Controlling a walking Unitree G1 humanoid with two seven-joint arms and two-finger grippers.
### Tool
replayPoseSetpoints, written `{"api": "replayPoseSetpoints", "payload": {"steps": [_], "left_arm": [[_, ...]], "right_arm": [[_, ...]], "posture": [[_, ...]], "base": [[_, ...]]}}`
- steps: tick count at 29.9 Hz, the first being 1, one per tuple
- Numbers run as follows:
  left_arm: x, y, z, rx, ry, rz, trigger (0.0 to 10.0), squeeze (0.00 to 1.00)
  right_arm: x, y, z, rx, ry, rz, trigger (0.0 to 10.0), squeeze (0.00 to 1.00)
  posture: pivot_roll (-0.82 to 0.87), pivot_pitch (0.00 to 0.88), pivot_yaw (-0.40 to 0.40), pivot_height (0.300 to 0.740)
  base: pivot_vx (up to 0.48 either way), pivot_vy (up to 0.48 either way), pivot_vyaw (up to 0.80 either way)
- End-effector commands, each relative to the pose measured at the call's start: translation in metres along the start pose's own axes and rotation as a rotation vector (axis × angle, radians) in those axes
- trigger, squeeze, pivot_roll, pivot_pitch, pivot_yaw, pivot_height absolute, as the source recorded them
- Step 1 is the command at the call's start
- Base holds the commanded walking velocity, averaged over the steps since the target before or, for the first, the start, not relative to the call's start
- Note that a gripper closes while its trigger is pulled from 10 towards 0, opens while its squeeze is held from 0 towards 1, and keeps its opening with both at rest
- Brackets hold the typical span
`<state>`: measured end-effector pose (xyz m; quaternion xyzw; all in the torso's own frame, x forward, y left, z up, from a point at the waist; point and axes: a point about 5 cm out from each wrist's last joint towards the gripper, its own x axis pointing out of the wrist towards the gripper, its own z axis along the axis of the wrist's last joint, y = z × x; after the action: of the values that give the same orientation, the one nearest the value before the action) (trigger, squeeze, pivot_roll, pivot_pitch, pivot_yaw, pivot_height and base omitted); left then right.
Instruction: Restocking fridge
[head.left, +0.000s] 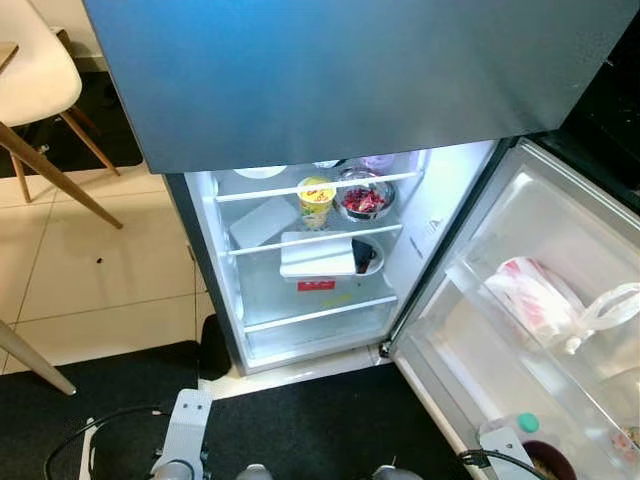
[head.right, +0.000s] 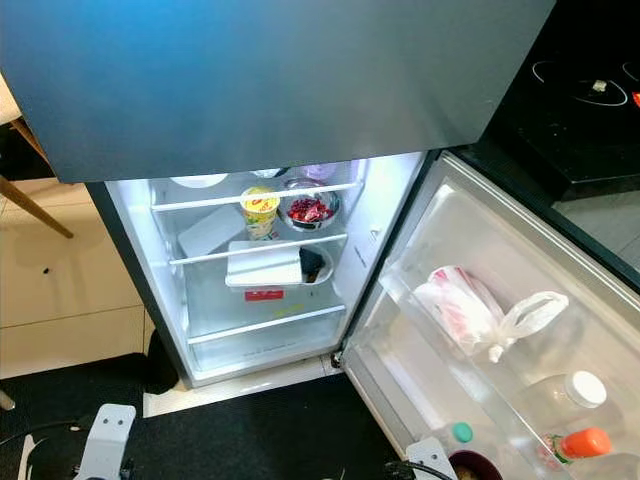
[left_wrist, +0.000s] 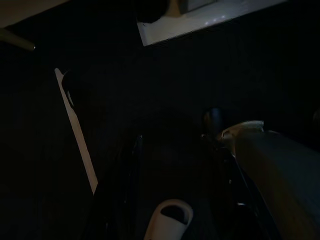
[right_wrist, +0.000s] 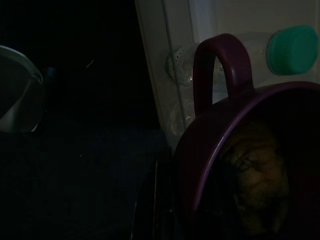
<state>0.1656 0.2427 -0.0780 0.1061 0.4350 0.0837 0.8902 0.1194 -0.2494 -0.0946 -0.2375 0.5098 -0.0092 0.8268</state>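
Standing open, the fridge (head.left: 300, 250) shows lit shelves with a yellow cup (head.left: 316, 201), while the right gripper (right_wrist: 165, 200), grip state indiscernible, sits beside a maroon handled bowl (right_wrist: 240, 165) near the door shelf (head.right: 420, 300).

No text, brand, number or sign can be read. A red label (head.left: 316, 285) is seen on the front edge of the white tray (head.left: 318, 256) on the fridge's middle shelf, but its print is too small to be made out. Red markings are carried by the yellow cup (head.left: 316, 200) at 12 o'clock from the tray, and these are blurred beyond reading.
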Motion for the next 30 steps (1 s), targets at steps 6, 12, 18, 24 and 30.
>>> {"api": "replayPoseSetpoints", "payload": {"steps": [6,12,18,24,30], "left_arm": [[0.002,-0.001,0.017,-0.077,-0.089,0.009,10.0,0.0],[0.005,-0.001,0.053,-0.106,-0.228,0.038,10.0,0.0],[0.002,-0.013,0.083,-0.049,-0.383,-0.009,10.0,0.0],[-0.006,-0.039,0.101,0.035,-0.498,-0.105,10.0,0.0],[-0.008,-0.047,0.105,0.08,-0.526,-0.129,10.0,0.0]], "right_arm": [[0.004,-0.02,0.043,0.133,-0.202,-0.087,10.0,0.0],[-0.001,-0.033,0.123,0.288,-0.483,-0.097,10.0,0.0],[-0.013,-0.033,0.175,0.456,-0.655,-0.028,10.0,0.0],[-0.021,-0.004,0.191,0.35,-0.73,0.094,10.0,0.0],[-0.026,0.012,0.193,0.123,-0.773,0.131,10.0,0.0]], "posture": [[-0.05,0.1,-0.065,0.74],[-0.04,0.105,-0.054,0.74],[-0.04,0.1,-0.048,0.74],[-0.03,0.09,-0.039,0.74],[-0.04,0.084,-0.035,0.74]], "base": [[0.0,0.0,0.0],[0.0,0.0,0.0],[0.0,0.0,0.0],[0.0,0.0,0.0],[0.0,0.0,0.0]]}}
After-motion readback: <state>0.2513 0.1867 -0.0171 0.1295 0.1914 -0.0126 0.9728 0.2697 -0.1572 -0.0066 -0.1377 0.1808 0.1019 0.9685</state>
